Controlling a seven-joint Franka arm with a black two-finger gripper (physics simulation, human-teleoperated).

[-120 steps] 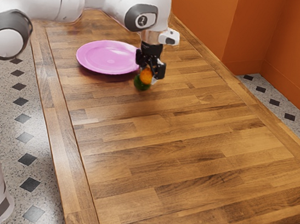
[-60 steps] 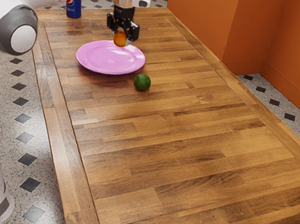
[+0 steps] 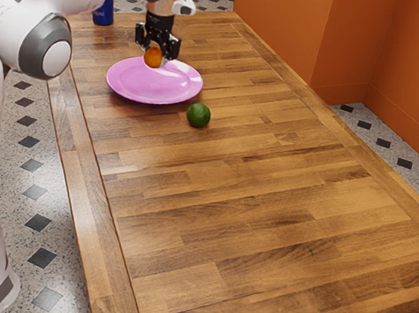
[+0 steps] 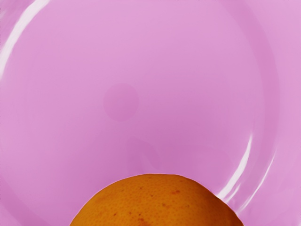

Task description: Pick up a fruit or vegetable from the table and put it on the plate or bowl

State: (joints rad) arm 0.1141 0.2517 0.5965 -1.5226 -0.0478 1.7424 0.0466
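An orange fruit [image 3: 153, 57] hangs in the air over the pink plate [image 3: 138, 85], with my black gripper [image 3: 154, 54] shut on it from two sides. The plate lies at the far end of the wooden table, toward the exterior view's left. In the wrist view the orange [image 4: 157, 201] shows just under my hand, with the plate's pink surface [image 4: 141, 84] spread out below it. A green lime [image 3: 199, 115] rests on the table just nearer than the plate's near rim, apart from the gripper.
A blue can [image 3: 104, 7] stands at the table's far edge behind the plate. Orange walls [image 3: 314, 11] rise along the exterior view's right side of the wooden table [image 3: 249, 221]. A tiled floor [image 3: 32, 218] lies past the left edge.
My gripper has carried the orange up from beside the lime and back over the plate, then a little further toward the exterior view's left. The lime has stayed where it was.
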